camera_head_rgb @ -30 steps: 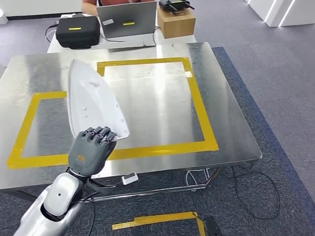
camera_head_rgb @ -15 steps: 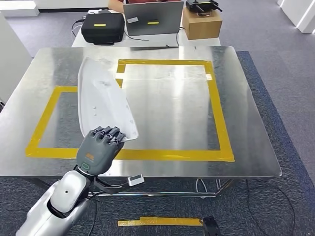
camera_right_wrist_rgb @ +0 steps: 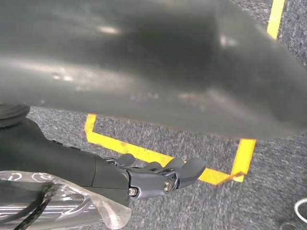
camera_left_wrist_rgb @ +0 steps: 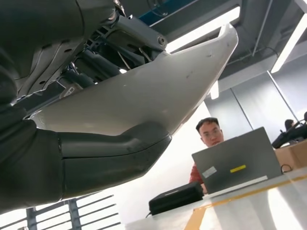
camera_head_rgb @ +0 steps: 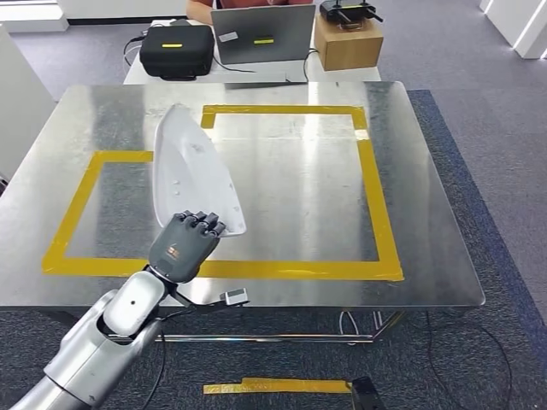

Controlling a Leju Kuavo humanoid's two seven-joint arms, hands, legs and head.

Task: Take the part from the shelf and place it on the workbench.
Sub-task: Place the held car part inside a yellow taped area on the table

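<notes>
My left hand (camera_head_rgb: 185, 247) grips the white part (camera_head_rgb: 193, 171) above the steel desk (camera_head_rgb: 426, 213); my right hand (camera_right_wrist_rgb: 159, 177) hangs holding nothing, fingers loose.

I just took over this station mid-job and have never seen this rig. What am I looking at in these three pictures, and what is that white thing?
This is a humanoid robot with two arms. The head view looks down from its body at a metal workbench marked with yellow tape. The left hand grips a white curved part by its near edge, above the bench.

The left wrist view sits behind that hand and shows the part's underside, with a person at a laptop behind.

The right wrist view shows the right hand hanging over carpet, fingers loosely extended and holding nothing.

A black case and a cardboard box sit on the far table.
</notes>
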